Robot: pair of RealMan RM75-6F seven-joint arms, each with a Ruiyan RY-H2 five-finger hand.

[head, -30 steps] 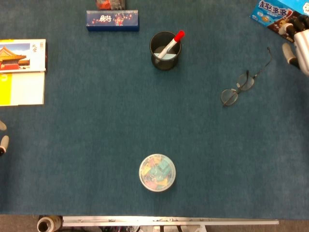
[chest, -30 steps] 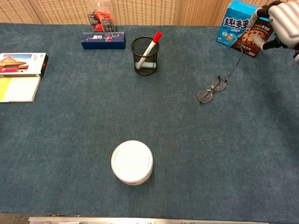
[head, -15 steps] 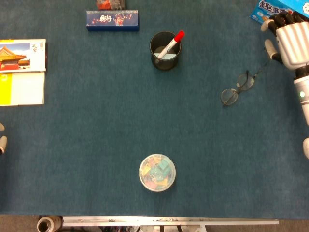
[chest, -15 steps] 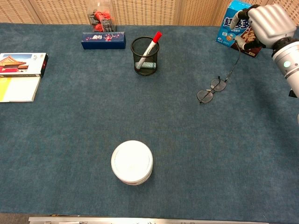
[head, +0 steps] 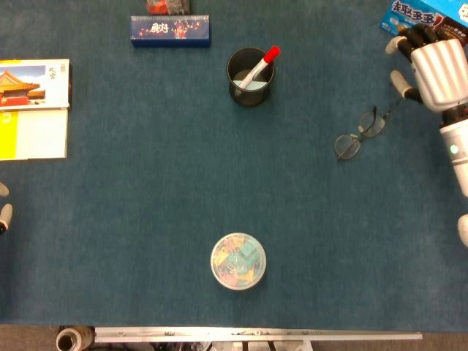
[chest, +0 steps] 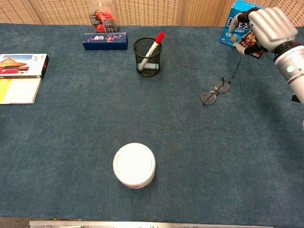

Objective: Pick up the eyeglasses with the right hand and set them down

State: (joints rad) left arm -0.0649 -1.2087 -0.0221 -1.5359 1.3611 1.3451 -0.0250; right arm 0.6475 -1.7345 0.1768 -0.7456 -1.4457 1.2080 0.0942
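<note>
The eyeglasses (head: 360, 136) (chest: 214, 92) lie unfolded on the blue table mat at the right, lenses toward the left and one thin temple arm stretching up to the right. My right hand (head: 433, 66) (chest: 262, 26) hovers above that temple arm's far end, fingers apart and holding nothing, not touching the glasses. Of my left hand (head: 4, 212) only fingertips show at the left edge of the head view; its state is unclear.
A blue cookie box (chest: 240, 26) stands just behind my right hand. A black mesh pen cup (head: 250, 76) with a red-capped marker sits at centre back. A round clear tub (head: 238, 260) of clips is near the front. Books (head: 33, 108) lie at left, and a dark blue box (head: 170, 31) at the back.
My right hand has come in from the right edge and moved leftward toward the glasses' temple arm. The glasses have not moved.
</note>
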